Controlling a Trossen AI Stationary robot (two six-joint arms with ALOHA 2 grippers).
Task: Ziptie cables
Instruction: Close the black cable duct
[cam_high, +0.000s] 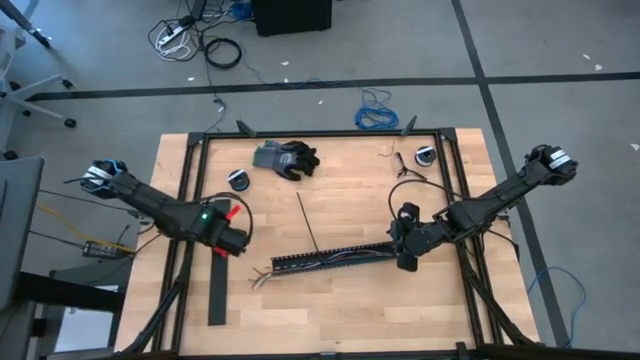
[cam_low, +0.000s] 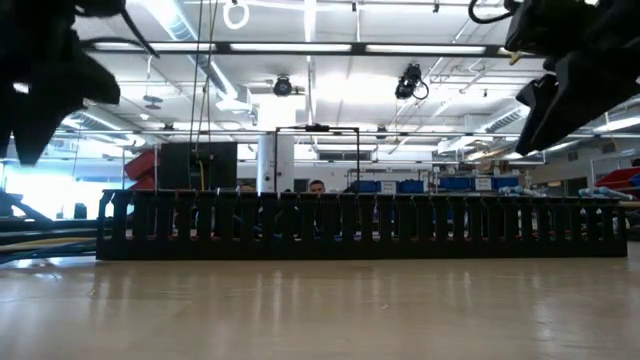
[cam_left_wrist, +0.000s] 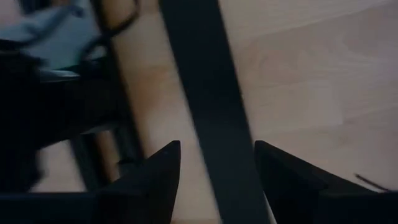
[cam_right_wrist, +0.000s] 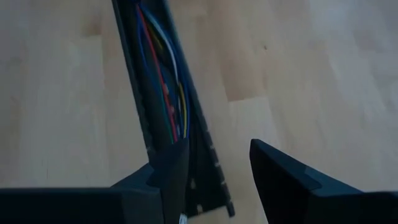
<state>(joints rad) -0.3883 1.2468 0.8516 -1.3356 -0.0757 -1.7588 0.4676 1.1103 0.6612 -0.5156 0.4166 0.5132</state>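
The cables (cam_right_wrist: 166, 93), thin wires in red, blue, white and yellow, lie inside a black slotted channel (cam_high: 335, 260) at the table's middle. Their splayed ends (cam_high: 262, 278) stick out of its left end. My right gripper (cam_right_wrist: 217, 155) hangs open just above the channel's right end (cam_high: 400, 250), clear of it in the low view (cam_low: 560, 90). My left gripper (cam_left_wrist: 217, 155) points down and is open over the top end of a flat black strip (cam_left_wrist: 208, 112) that lies on the table at the left (cam_high: 218, 290). A thin black ziptie (cam_high: 307, 220) lies on the wood behind the channel.
Dark work gloves (cam_high: 287, 157) lie at the far middle. Two small round objects (cam_high: 240, 180) (cam_high: 427, 156) sit near the far corners. A black frame rail (cam_high: 195, 190) borders the wooden top, and red tabs sit on my left gripper. Bare wood lies along the near edge.
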